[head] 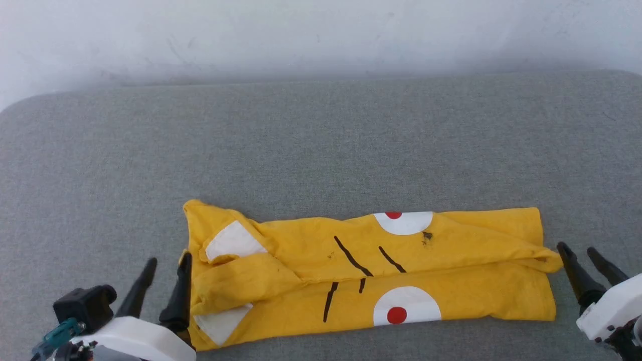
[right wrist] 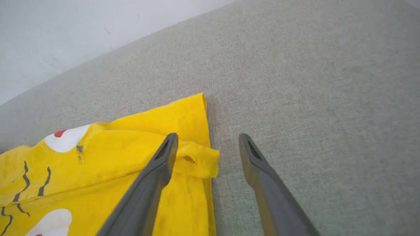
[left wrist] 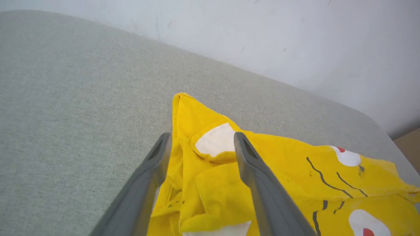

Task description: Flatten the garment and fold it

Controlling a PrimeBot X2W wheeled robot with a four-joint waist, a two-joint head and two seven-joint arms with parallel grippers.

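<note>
The garment (head: 371, 271), a bright yellow t-shirt with white patches, red dots and black lines, lies folded into a long band across the grey cushion. My left gripper (head: 168, 259) stands open at its left end, its fingers apart over the bunched sleeve edge (left wrist: 203, 170). At the right end my right gripper (head: 579, 248) is open too, just off the cloth; in the right wrist view one finger (right wrist: 157, 173) hangs over the folded corner (right wrist: 200, 160) and the other over bare cushion. Nothing is held.
The grey fabric cushion (head: 321, 145) spreads wide beyond the garment, with free surface behind and to both sides. A pale wall (head: 321, 35) runs along the back. A strip of tan floor (left wrist: 408, 147) shows past the cushion's far corner.
</note>
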